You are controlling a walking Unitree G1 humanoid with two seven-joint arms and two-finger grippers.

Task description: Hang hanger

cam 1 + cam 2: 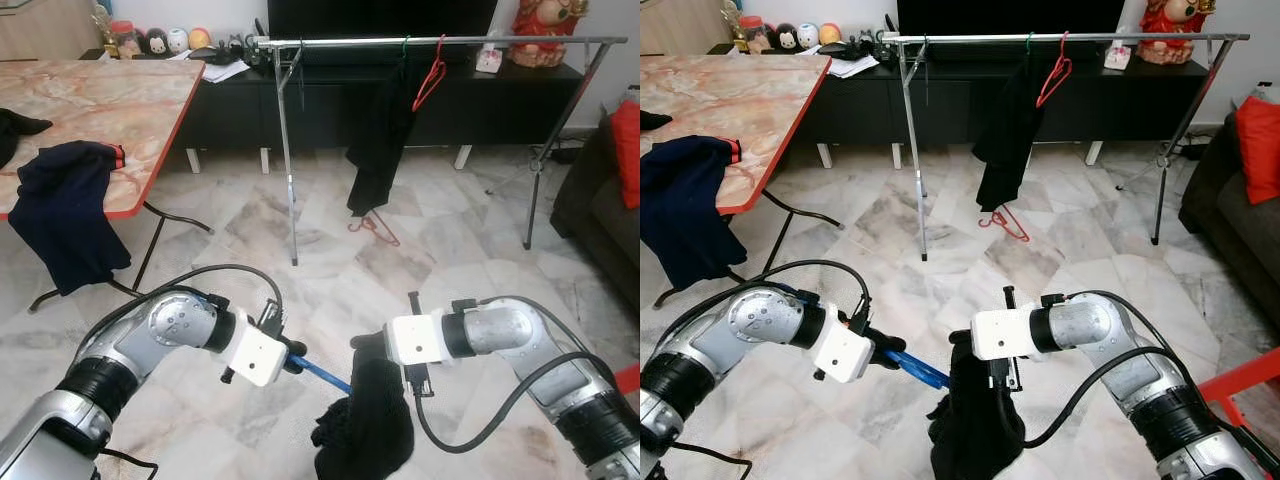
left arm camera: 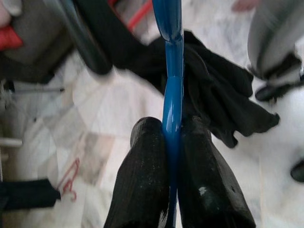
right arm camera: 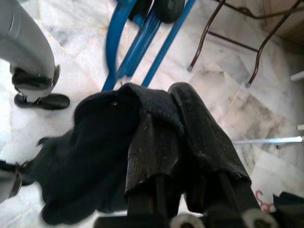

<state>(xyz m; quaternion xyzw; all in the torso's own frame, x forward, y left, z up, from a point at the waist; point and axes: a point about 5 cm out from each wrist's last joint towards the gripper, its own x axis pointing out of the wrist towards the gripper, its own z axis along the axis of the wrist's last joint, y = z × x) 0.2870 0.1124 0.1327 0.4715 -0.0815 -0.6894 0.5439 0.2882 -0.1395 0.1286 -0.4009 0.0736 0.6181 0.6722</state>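
My left gripper (image 1: 293, 358) is shut on a blue hanger (image 1: 322, 374), high over the marble floor; in the left wrist view its fingers (image 2: 142, 190) pinch the blue hanger (image 2: 172, 95) bar. My right gripper (image 1: 368, 345) is shut on a black garment (image 1: 368, 425) that hangs bunched beside the hanger's end; in the right wrist view the black garment (image 3: 95, 156) drapes over one finger, with the blue hanger (image 3: 142, 38) just beyond. Ahead stands a metal clothes rail (image 1: 440, 42) holding a red hanger (image 1: 432, 75) and a dark garment on a hanger (image 1: 380, 130).
A marble-topped table (image 1: 110, 110) with a navy garment (image 1: 65, 215) draped over its edge stands to my left. A red hanger (image 1: 372, 226) lies on the floor under the rail. A black TV cabinet (image 1: 330, 95) lines the far wall; a dark sofa (image 1: 605, 215) sits at right.
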